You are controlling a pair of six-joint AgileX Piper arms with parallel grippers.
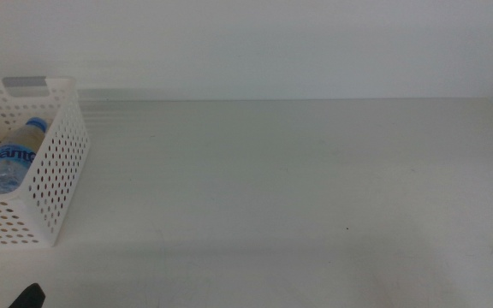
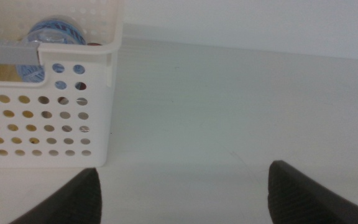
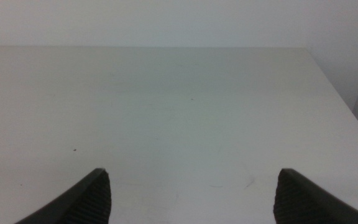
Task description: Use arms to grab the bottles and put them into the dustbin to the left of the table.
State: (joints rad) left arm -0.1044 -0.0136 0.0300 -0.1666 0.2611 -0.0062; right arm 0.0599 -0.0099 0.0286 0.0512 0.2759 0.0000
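The white perforated dustbin (image 1: pixel 58 162) stands at the table's (image 1: pixel 298 171) left edge. The clear blue-labelled water bottle (image 1: pixel 11 158) lies inside it. Something yellow shows beside the bottle and through the holes, probably the tea bottle (image 2: pixel 5 99). The red can is hidden, apart from a possible dark red speck at the rim. In the left wrist view the dustbin (image 2: pixel 48 137) is close ahead, with the water bottle (image 2: pixel 51 31) inside. My left gripper (image 2: pixel 184 168) is open and empty beside the dustbin, low at the front left (image 1: pixel 28 298). My right gripper (image 3: pixel 192 170) is open and empty over bare table.
A grey tab (image 1: pixel 26 83) sits on the dustbin's far rim. The table's right edge (image 3: pixel 337 93) shows in the right wrist view. A white wall stands behind the table.
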